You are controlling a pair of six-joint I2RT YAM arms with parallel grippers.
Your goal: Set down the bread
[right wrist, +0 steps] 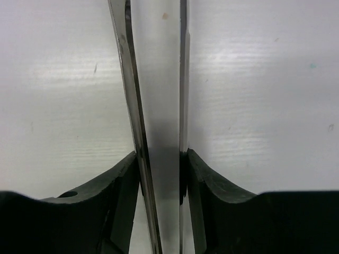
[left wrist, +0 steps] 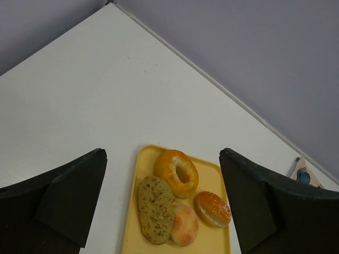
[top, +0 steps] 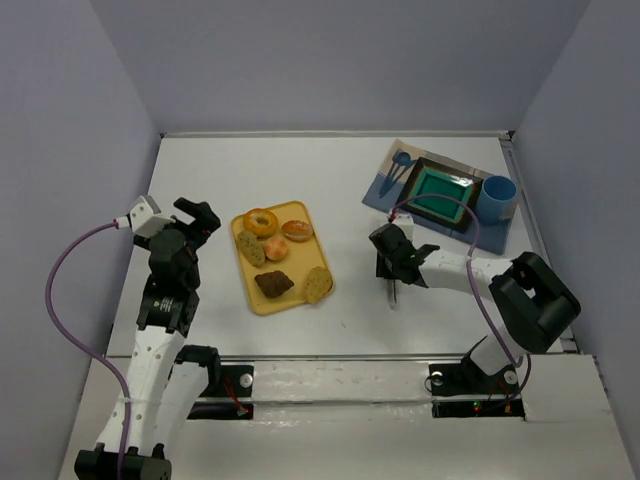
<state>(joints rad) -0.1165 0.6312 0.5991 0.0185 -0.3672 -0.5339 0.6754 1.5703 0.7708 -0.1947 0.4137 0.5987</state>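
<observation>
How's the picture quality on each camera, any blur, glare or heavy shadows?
Top external: even light, sharp, only faint shadows by the yellow tray. Left wrist: tray in focus, the open left tool dark and soft-edged. Right wrist: the metal utensil in the right tool is close, blurred, with a dull sheen.

bread [top: 273,284] open from above, seeded slice [top: 318,284] just right, round bun [top: 276,249] just behind

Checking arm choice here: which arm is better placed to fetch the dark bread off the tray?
Probably right: the right gripper is shut on metal tongs, between the tray with the bread and the plate. The left gripper is open, empty.
</observation>
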